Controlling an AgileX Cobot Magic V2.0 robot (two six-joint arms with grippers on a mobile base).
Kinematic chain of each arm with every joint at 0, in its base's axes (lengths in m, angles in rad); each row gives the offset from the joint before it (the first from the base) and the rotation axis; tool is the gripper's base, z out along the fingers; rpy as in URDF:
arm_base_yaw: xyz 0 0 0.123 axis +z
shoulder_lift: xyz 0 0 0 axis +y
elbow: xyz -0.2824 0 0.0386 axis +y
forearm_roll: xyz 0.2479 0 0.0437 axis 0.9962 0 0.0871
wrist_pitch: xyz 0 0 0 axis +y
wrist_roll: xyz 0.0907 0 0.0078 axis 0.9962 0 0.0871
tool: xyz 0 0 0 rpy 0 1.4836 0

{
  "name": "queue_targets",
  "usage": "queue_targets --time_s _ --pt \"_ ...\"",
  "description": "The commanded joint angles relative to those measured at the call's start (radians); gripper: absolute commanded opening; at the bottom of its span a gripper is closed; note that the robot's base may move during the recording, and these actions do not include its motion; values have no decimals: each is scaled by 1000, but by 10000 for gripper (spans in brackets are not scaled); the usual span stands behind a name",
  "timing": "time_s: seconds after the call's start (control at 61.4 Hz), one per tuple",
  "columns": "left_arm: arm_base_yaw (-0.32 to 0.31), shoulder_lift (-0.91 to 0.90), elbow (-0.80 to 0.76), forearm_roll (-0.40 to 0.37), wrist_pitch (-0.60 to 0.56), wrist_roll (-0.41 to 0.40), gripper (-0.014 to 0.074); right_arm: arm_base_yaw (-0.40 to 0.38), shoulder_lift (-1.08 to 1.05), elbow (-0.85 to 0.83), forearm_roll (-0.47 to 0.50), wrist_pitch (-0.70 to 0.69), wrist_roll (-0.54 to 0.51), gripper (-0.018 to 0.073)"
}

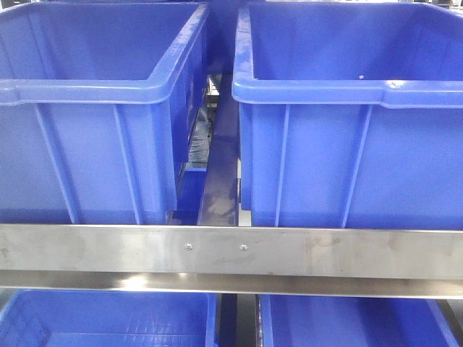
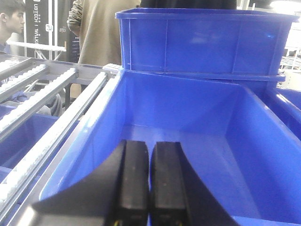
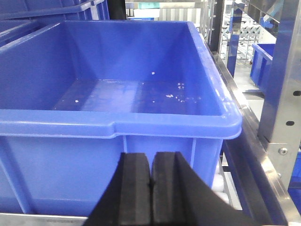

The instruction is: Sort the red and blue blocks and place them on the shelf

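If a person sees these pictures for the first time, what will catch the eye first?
Two large blue bins fill the front view, side by side above the shelf's steel rail. In each wrist view, a black gripper, left and right, sits shut and empty before a bin.

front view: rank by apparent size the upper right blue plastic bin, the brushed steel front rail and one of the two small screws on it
1. Upper right blue plastic bin, though its right side is cropped.
2. Brushed steel front rail, a thin strip spanning the whole frame.
3. Small screw, by far the smallest.
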Motion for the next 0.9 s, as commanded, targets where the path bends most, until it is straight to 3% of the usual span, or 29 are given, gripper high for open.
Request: queue_targets --time_s 0.0,0.147,0.26,0.309,0.505,0.586,0.619,0.7,0.879 --pt "0 9 -30 -6 -78 2 122 -5 -20 -19 4 -96 -10 57" --pt "1 -4 24 2 -120 2 122 -5 -20 -19 4 -96 -10 57" --pt "1 -38 84 135 -126 -47 122 -5 -20 -19 4 -96 -10 57" --pt "1 -74 119 145 -126 -84 122 -5 -20 -19 4 -96 -10 57" --pt "1 -267 253 167 -120 -84 122 -5 -20 -19 4 -96 -10 57" --pt "1 -360 291 181 -62 -86 122 -5 -20 -19 4 -96 -10 57" --pt "1 -384 291 181 24 -86 122 -5 -20 -19 4 -96 -10 57" --pt "3 -362 291 181 114 -86 122 -5 -20 -19 4 -95 -10 57" --pt "3 -374 291 181 123 -86 122 -5 -20 -19 4 -92 -10 57"
